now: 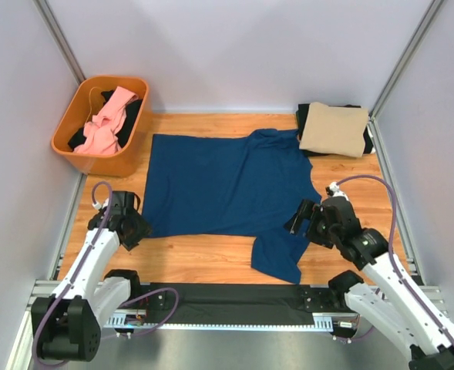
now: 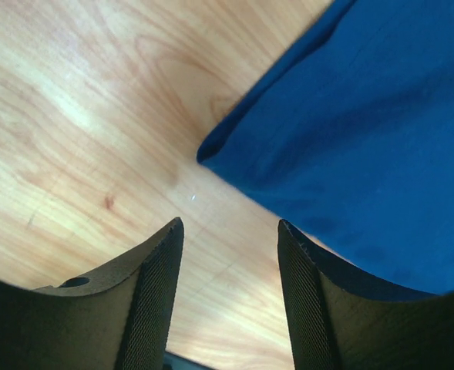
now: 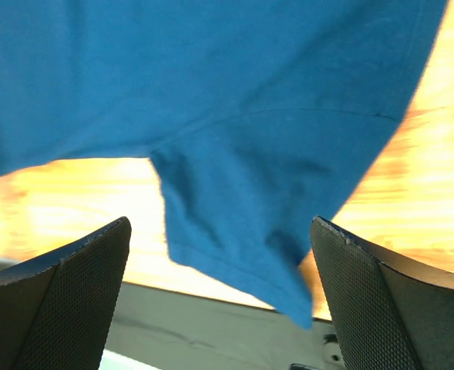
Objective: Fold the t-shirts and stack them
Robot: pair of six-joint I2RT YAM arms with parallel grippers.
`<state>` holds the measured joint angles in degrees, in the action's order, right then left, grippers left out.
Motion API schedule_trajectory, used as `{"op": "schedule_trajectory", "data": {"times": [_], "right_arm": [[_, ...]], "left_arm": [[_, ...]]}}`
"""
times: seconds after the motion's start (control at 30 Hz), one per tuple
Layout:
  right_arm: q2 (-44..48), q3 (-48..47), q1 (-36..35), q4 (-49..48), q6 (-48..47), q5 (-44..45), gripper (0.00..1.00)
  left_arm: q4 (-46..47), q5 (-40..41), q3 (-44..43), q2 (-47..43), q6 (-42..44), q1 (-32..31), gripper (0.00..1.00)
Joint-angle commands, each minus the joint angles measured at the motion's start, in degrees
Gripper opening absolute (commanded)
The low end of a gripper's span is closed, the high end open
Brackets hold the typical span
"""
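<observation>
- The navy blue t-shirt point(image 1: 227, 185) lies spread flat mid-desk. My left jaws stand parted and empty just beside its near-left corner, so closing here may pinch only bare desk point(image 1: 211, 266).
- My right jaws gape wide over the near-right sleeve point(image 3: 234, 231). A shallow bite could drag the shirt askew.

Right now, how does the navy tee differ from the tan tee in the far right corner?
The navy tee lies spread open, sleeves out; the tan tee is folded into a compact rectangle. The navy tee rests directly on the wooden table; the tan tee sits on a folded black tee. The navy tee covers far more of the table than the tan tee. Both are out of the orange basket.
</observation>
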<state>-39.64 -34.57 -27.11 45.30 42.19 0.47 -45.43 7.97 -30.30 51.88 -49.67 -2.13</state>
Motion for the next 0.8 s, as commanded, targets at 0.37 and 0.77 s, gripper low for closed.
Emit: {"op": "schedule_trajectory", "data": {"times": [0.37,0.77], "right_arm": [[0.88,7.59,-7.24,6.11,12.90,-0.57,1.00],[-0.07,12.59,-23.42,8.67,27.06,4.98,0.96]], "left_arm": [[14.05,3.46,1.65,11.93,-3.86,1.16,0.11],[17.30,2.23,2.35,13.07,-1.75,1.78,0.00]]}}
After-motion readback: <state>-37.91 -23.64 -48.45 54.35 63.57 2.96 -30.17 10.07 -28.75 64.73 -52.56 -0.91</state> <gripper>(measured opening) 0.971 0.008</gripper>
